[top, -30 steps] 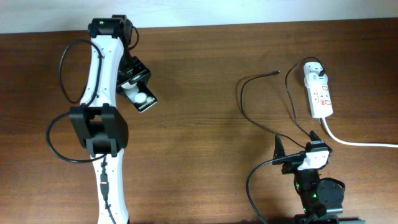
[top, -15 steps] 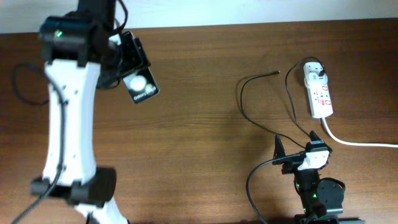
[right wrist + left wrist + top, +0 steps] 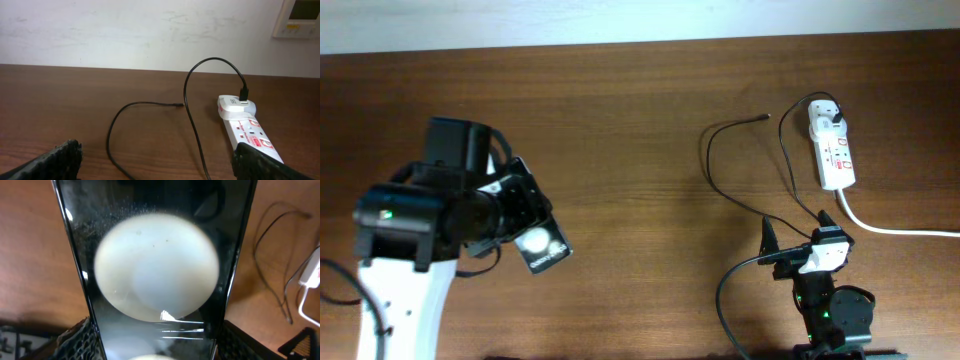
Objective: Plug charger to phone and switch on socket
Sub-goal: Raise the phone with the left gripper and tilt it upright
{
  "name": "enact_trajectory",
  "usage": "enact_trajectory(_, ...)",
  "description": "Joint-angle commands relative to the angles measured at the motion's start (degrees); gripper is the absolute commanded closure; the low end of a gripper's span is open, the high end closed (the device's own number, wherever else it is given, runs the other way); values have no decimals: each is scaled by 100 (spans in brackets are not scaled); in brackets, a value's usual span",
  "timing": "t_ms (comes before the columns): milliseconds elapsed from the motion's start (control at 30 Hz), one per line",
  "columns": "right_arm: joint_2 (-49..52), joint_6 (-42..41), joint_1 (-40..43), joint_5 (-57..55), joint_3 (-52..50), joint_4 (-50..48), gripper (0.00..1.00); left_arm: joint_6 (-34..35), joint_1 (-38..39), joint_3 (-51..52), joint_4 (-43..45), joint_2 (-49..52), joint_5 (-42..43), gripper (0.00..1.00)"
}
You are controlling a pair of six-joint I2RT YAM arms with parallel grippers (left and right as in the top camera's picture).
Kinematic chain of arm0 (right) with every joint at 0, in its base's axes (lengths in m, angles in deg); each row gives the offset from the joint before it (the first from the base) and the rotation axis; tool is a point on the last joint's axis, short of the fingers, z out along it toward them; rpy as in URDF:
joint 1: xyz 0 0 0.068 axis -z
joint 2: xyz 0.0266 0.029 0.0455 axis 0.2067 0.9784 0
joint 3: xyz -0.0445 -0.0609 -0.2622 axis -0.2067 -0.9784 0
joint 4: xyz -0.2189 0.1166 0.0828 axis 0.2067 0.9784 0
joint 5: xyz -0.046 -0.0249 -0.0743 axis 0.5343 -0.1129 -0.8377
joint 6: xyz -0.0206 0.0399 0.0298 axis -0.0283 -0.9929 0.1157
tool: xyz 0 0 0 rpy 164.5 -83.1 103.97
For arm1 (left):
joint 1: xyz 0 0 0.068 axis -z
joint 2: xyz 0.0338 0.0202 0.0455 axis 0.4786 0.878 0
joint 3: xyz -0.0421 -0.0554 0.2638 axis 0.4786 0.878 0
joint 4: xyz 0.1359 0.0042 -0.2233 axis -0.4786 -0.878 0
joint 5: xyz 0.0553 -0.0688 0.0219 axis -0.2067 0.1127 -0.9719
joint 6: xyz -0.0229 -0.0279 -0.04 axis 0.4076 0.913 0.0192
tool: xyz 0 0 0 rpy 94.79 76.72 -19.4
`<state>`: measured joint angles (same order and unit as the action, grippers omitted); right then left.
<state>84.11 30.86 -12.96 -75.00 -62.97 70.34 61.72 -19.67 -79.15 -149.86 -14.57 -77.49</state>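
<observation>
My left gripper [image 3: 515, 215] is shut on the phone [image 3: 542, 244], a black slab with a round white glare spot, and holds it above the table at the left. In the left wrist view the phone's screen [image 3: 157, 270] fills the frame between the fingers [image 3: 155, 342]. The charger's thin black cable [image 3: 712, 170] loops on the table at the right; its connector tip [image 3: 763, 116] lies free and its white plug [image 3: 823, 115] sits in the socket [image 3: 834, 155]. My right gripper [image 3: 798, 236] is open and empty, near the front edge, with the cable [image 3: 192, 120] and the socket [image 3: 250, 134] beyond it.
The socket's thick white cord [image 3: 895, 229] runs off to the right edge. A white wall [image 3: 150, 30] stands behind the table's far edge. Bare brown wood [image 3: 640, 200] lies between the two arms.
My left arm has swung the held phone from the back left of the table toward the front, and raised it closer to the overhead camera. The right arm and the cable have not moved.
</observation>
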Motion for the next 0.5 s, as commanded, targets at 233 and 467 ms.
enact_trajectory(233,-52,0,35,-46,-48,11,2,1126,9,2214,2039,-61,1156,53)
enact_trajectory(467,-52,2,35,-46,-48,11,2,1351,9,2337,2251,133,1626,52)
